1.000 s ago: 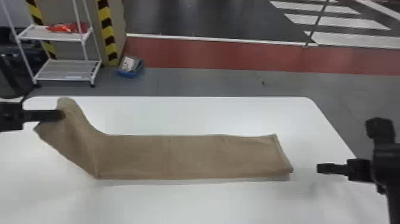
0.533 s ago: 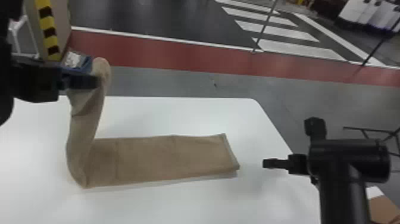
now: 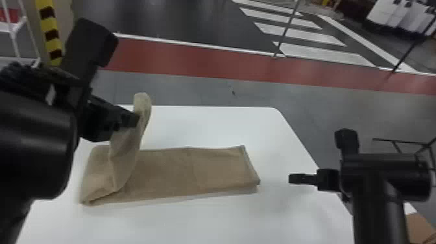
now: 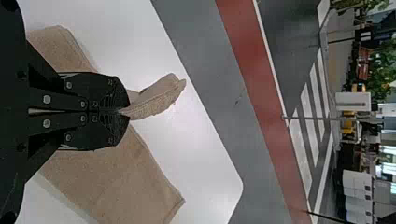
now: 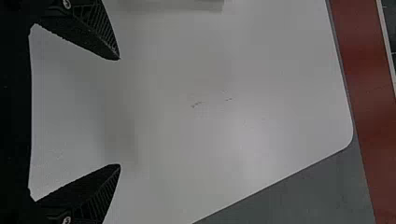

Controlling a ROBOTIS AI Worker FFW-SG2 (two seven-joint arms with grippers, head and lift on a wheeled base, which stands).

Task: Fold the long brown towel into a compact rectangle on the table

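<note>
My left gripper point(image 3: 134, 119) is above the left half of the brown towel point(image 3: 194, 168), shut on its raised end. That end stands up from the gripper and hangs down to a bend at the towel's left; the rest lies flat to the right. In the left wrist view the fingers of my left gripper point(image 4: 122, 112) meet on the towel point(image 4: 156, 97), whose edge sticks out past the tips. My right gripper point(image 3: 293, 178) is low at the table's right, a short way from the towel's right end. In the right wrist view my right gripper point(image 5: 119, 112) stands open over bare tabletop.
The white table point(image 3: 211, 126) extends around the towel, its rounded far right corner beyond the towel's right end. A white shelf point(image 3: 24, 24) and a yellow-black striped post point(image 3: 50, 30) stand on the floor behind at the left.
My left gripper has carried the towel's left end rightward, lifting it and then lowering it over the flat part. The head view has turned toward the right. My right gripper has stayed by the towel's right end.
</note>
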